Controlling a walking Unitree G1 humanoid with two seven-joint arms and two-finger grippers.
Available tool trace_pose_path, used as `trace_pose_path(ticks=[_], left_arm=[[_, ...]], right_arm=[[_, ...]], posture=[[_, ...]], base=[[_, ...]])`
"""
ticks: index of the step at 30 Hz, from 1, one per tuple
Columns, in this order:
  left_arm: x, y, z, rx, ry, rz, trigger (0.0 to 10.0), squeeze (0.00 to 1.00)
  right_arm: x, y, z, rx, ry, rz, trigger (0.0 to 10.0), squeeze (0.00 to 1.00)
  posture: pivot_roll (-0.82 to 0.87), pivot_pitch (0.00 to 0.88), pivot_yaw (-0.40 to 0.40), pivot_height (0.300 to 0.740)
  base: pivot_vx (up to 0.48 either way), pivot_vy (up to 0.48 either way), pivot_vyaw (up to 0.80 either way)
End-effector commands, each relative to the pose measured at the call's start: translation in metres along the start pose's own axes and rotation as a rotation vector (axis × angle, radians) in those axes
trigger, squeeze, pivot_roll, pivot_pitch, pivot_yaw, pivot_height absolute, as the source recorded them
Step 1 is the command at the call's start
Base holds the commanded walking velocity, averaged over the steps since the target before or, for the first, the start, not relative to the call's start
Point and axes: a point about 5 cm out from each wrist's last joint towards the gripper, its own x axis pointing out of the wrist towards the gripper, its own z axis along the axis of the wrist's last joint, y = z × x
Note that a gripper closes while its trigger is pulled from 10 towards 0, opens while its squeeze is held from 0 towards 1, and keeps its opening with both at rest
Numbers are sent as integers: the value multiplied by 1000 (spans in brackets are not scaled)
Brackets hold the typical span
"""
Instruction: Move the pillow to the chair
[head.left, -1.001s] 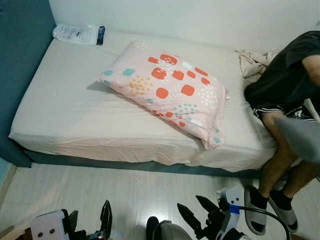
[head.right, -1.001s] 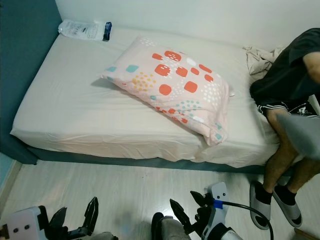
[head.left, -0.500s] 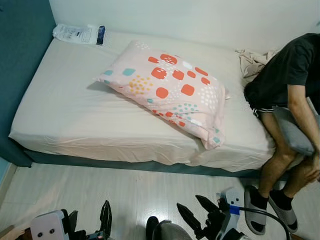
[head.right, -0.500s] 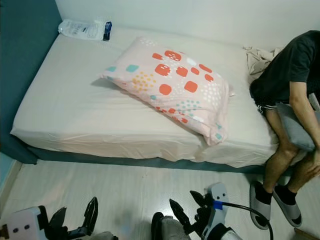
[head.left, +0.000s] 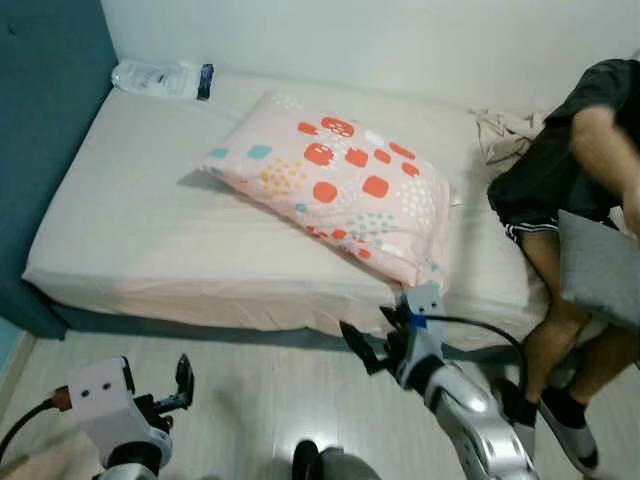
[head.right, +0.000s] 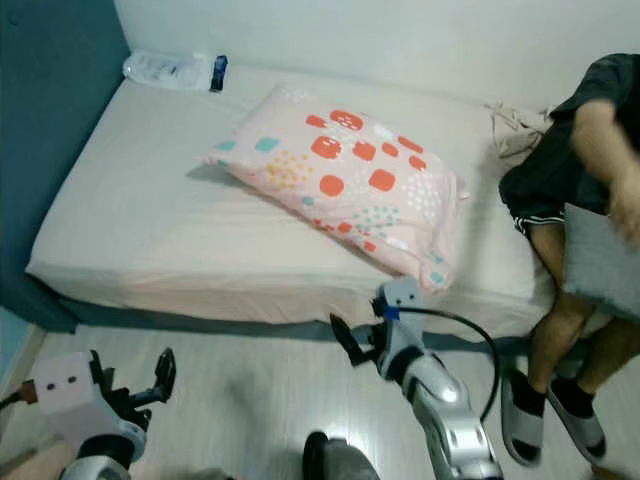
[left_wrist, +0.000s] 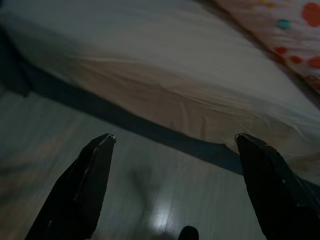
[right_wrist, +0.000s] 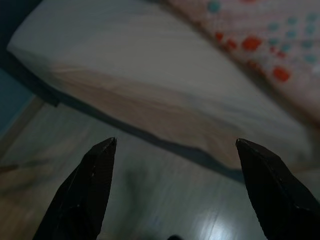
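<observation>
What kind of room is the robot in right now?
Most likely a bedroom: a bed with a pale fitted sheet against a teal headboard, a patterned pillow lying on it, and a person seated at its edge.

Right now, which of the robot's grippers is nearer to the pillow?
Right. The right gripper is raised at the bed's edge, just below the pillow corner. The left gripper is over the floor, well short of the bed.

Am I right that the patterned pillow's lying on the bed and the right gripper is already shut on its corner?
Not quite. The pillow does lie on the bed, but the right gripper is open and short of it, over the floor by the bed's edge. The right wrist view shows its fingers spread with nothing between them.
</observation>
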Motion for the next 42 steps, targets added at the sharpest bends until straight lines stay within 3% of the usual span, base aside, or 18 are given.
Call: trace_pose_path(ticks=[1, 6, 11, 16, 21, 32, 42], left_arm=[[1, 0, -6, 14, 24, -11, 10000, 0], [18, 8, -10, 59, 27, 27, 10000, 0], [41, 9, -22, 7, 109, 11, 10000, 0], [56, 10, -29, 82, 143, -5, 10000, 0], [62, 11, -32, 90, 157, -11, 10000, 0], [68, 16, -32, 19, 137, 16, 10000, 0], [72, 20, -27, 55, 99, 23, 10000, 0]], right_arm=[[4, -1, -8, -2, 31, -13, 10000, 0], [17, -2, -9, -13, 73, -50, 10000, 0], [28, -5, -9, -43, 100, -77, 10000, 0], [40, -2, -13, -75, 142, -67, 10000, 0], [44, -1, -15, -83, 153, -59, 10000, 0], [51, -3, -18, -81, 172, -53, 10000, 0], [53, -3, -19, -93, 166, -51, 10000, 0]], posture=[[37, 182, -142, 740], [42, 180, -145, 740], [41, 182, -147, 740], [34, 182, -143, 740], [36, 177, -139, 740], [25, 194, -140, 740], [25, 201, -140, 740]], base=[[0, 0, 0], [0, 0, 0], [0, 0, 0], [0, 0, 0], [0, 0, -86], [0, 0, -756], [0, 0, -756]])
